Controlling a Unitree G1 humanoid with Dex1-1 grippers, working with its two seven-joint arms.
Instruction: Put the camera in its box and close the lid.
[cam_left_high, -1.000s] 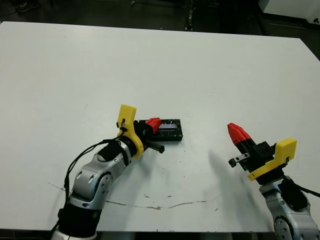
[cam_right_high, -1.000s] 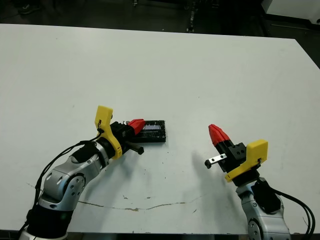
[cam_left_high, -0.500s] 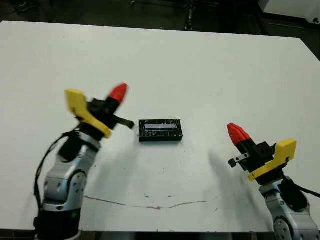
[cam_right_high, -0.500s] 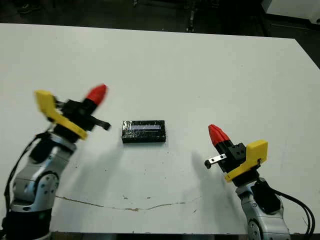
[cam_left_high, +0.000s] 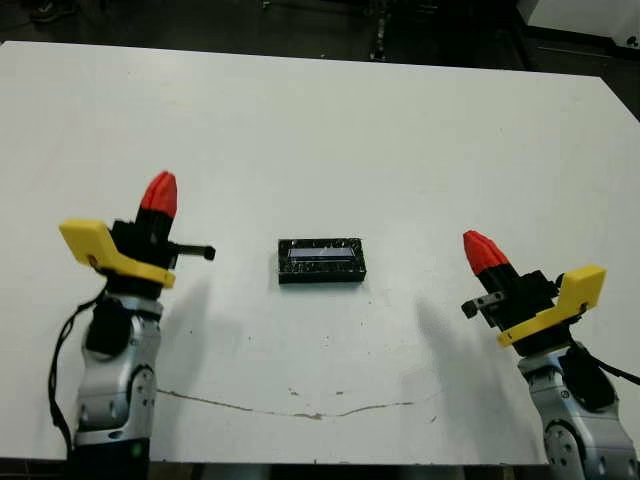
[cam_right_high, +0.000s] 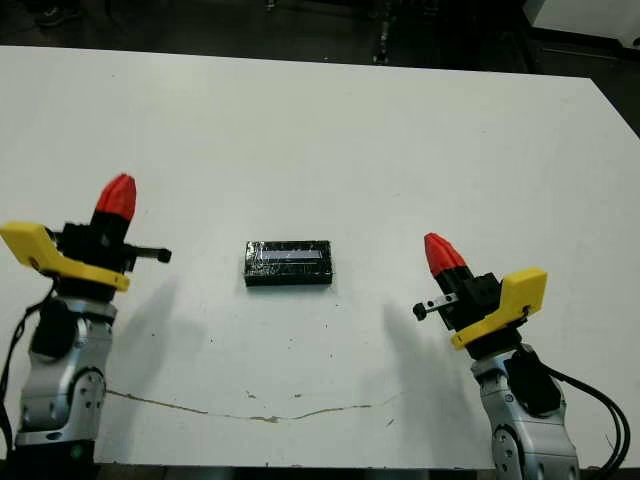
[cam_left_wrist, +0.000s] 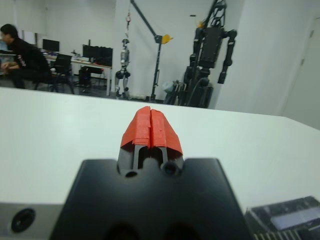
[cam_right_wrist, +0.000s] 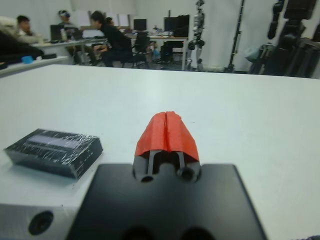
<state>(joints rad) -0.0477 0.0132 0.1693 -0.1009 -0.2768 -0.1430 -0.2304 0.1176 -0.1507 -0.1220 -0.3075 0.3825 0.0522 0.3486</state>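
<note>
both grippers, left (cam_left_high: 158, 189) and right (cam_left_high: 481, 250), had pulled back, jaws pressed together; box (cam_left_high: 321, 260) sat lidded on the bench (cam_left_high: 400, 140), task apparently done

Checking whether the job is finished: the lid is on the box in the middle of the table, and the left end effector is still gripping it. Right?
Not quite. The lid is on the box, but the left end effector is shut on nothing, off to the side, as the left eye view shows.

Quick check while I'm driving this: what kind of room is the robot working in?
Most likely a robotics lab or workshop: other humanoid robots hang on stands beyond the white table, and people sit at desks with monitors in the background.
</note>
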